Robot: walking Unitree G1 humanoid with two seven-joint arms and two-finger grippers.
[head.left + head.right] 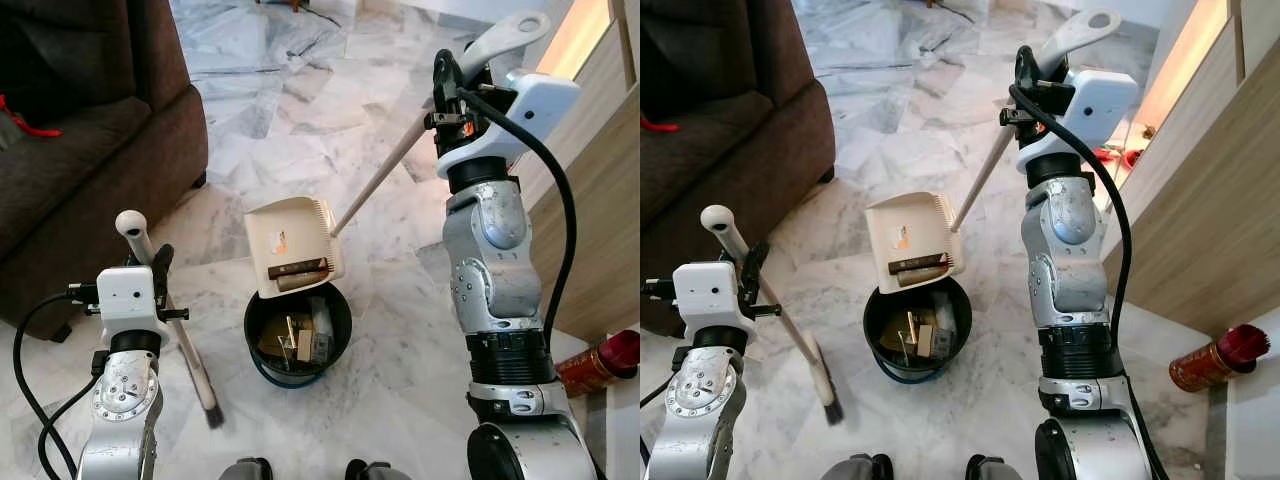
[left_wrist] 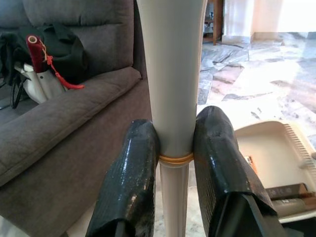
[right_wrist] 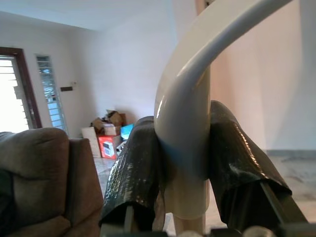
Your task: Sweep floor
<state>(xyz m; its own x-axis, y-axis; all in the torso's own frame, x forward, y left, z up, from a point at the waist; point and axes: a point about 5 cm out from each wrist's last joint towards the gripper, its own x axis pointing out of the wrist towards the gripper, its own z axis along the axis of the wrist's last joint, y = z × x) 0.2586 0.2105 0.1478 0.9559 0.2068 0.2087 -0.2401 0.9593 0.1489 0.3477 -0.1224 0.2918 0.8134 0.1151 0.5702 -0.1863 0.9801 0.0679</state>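
Note:
My left gripper (image 1: 158, 272) is shut on the cream handle of a broom (image 1: 184, 345), whose dark bristles rest on the floor at the lower left. My right gripper (image 1: 443, 85) is raised at the upper right, shut on the long handle of a cream dustpan (image 1: 290, 240). The dustpan is tilted over a black bin (image 1: 297, 335), with two brown tube-shaped bits lying at its lower lip. The bin holds several pieces of rubbish. In the left wrist view the black fingers (image 2: 129, 182) clamp the broom handle (image 2: 173, 79); in the right wrist view both fingers (image 3: 136, 173) grip the curved dustpan handle (image 3: 190, 123).
A dark brown sofa (image 1: 90, 150) stands at the left with a red item on its seat. A wooden cabinet (image 1: 600, 200) runs along the right. A red and gold bottle (image 1: 600, 362) lies on the floor at the lower right. Marble floor (image 1: 300, 110) stretches ahead.

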